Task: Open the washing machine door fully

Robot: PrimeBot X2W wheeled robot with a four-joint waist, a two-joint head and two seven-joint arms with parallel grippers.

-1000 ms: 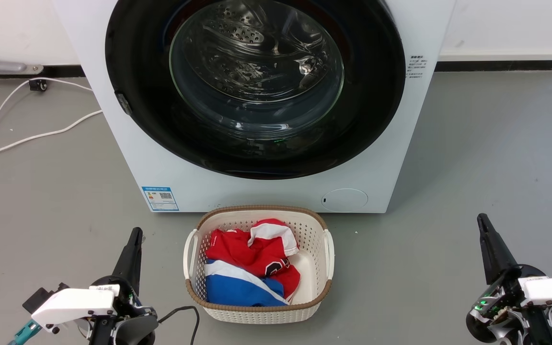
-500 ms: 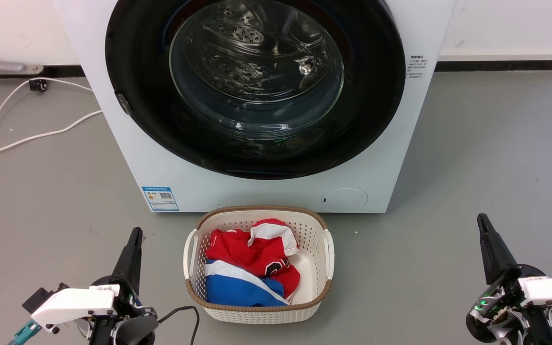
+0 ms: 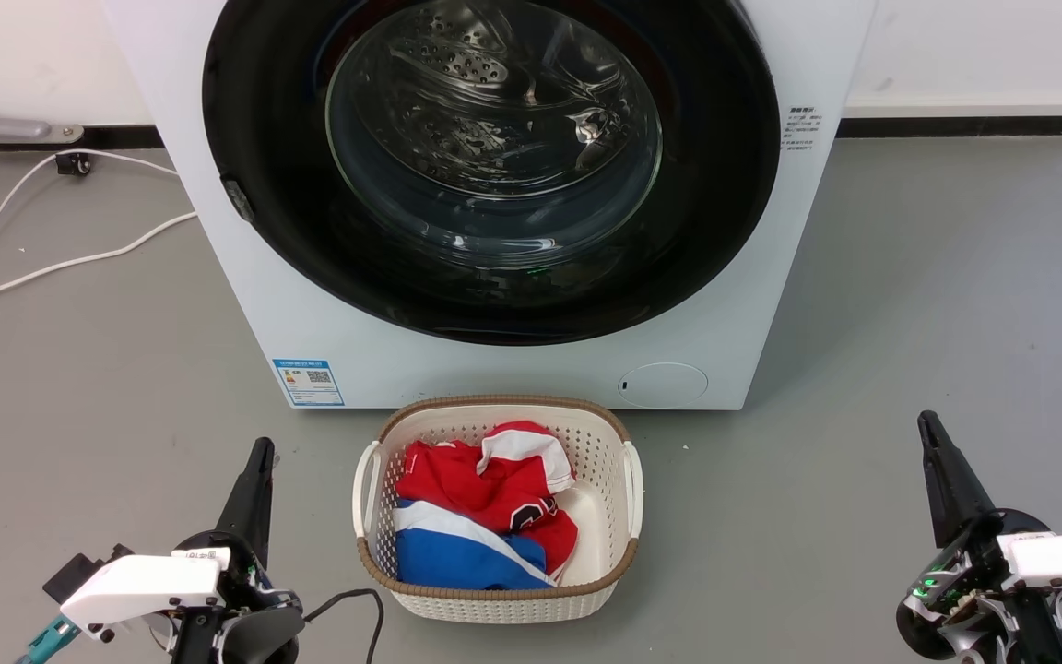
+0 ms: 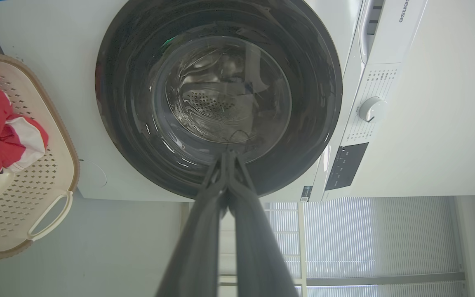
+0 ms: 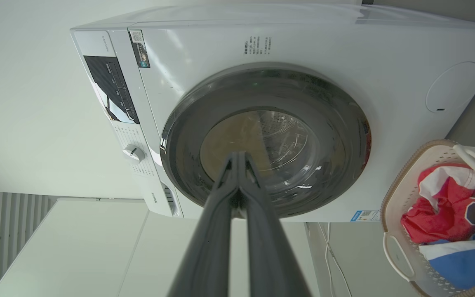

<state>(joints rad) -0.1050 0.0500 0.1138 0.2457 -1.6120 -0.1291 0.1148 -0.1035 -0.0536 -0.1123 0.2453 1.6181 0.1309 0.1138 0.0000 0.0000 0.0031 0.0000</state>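
The white washing machine [image 3: 513,373] stands straight ahead, and its large round black door [image 3: 264,184] with the clear glass bowl lies flat against the front, closed. The same door [image 4: 126,123] faces the left wrist view, and the door [image 5: 336,123] faces the right wrist view too. My left gripper [image 3: 261,449] rests low at the left, fingers pressed together, holding nothing. My right gripper [image 3: 926,422] rests low at the right, also shut and empty. Both sit well short of the machine. In the wrist views the left gripper [image 4: 229,153] and right gripper [image 5: 238,154] show closed tips.
A white woven laundry basket [image 3: 628,480] with red, white and blue clothes [image 3: 480,516] sits on the grey floor right in front of the machine, between my grippers. White cables [image 3: 52,263] trail on the floor at the left. A wall runs behind.
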